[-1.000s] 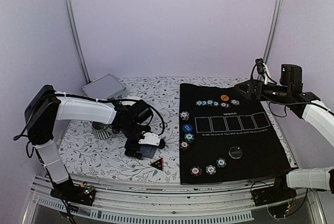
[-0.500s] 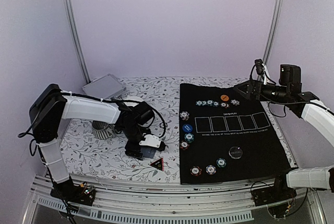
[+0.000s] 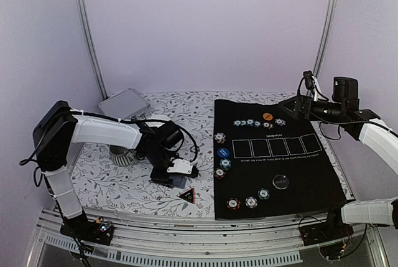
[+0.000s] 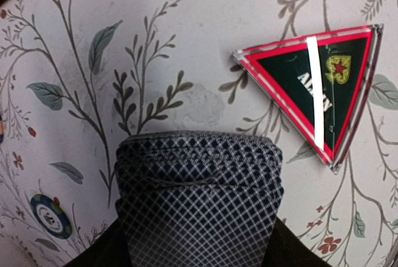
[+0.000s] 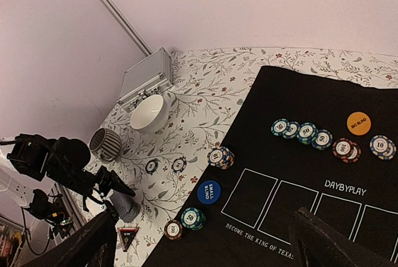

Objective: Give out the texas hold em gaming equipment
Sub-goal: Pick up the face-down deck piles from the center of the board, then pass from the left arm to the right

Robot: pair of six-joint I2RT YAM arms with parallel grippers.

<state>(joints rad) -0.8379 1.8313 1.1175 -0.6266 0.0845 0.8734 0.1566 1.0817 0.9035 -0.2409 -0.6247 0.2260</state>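
Note:
My left gripper [image 3: 172, 177] is down on the floral cloth, its jaws shut on the sides of a deck of grey-blue checked playing cards [image 4: 199, 198]. A teal chip [image 4: 50, 215] lies behind the deck. On the black mat [image 3: 280, 167] sit a row of chips [image 5: 301, 131], an orange button [image 5: 358, 122], a blue button [image 5: 209, 192], a chip stack [image 5: 219, 156], a black disc [image 3: 281, 181] and several front chips [image 3: 250, 201]. My right gripper [image 3: 293, 104] hangs open and empty, high over the mat's far right.
A red-edged triangular token [image 4: 317, 89] lies just in front of the deck. A silver case [image 3: 123, 102], a white bowl [image 5: 149, 112] and a striped mug [image 5: 104, 144] stand at the back left. Two loose chips [image 5: 178, 165] lie on the cloth.
The left gripper's jaws have narrowed onto the deck, and the arm has shifted slightly. The right arm has not moved.

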